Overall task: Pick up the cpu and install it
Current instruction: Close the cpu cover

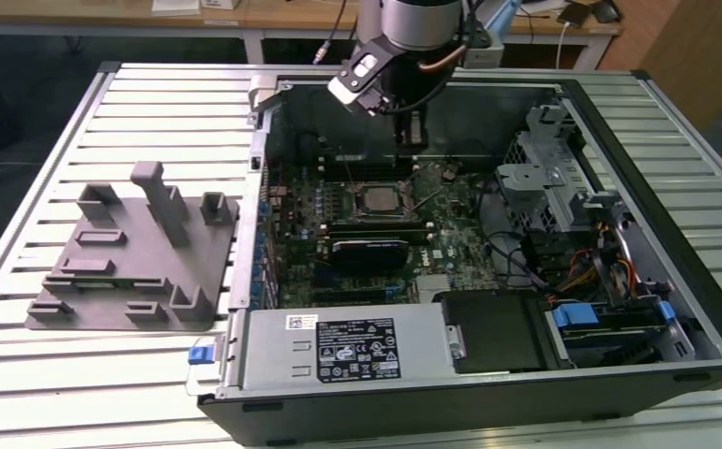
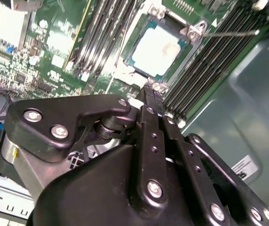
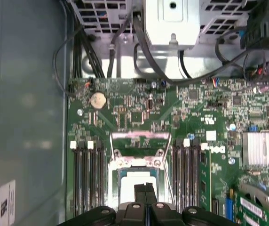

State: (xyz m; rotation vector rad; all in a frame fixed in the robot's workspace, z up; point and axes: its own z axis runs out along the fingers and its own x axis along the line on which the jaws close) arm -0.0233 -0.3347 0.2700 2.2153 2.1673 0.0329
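We see the cpu (image 2: 158,49) seated in the socket (image 2: 133,66) mid-motherboard (image 3: 125,113), between the memory slots (image 3: 87,174). The gripper (image 2: 153,90) hovers just above the socket's edge, jaws clenched against each other.

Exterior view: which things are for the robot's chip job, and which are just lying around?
For the job: the cpu, sitting in its socket; the claw, shut, close by it.
Just lying about: the grey fixture block, the power supply, the drive cage.
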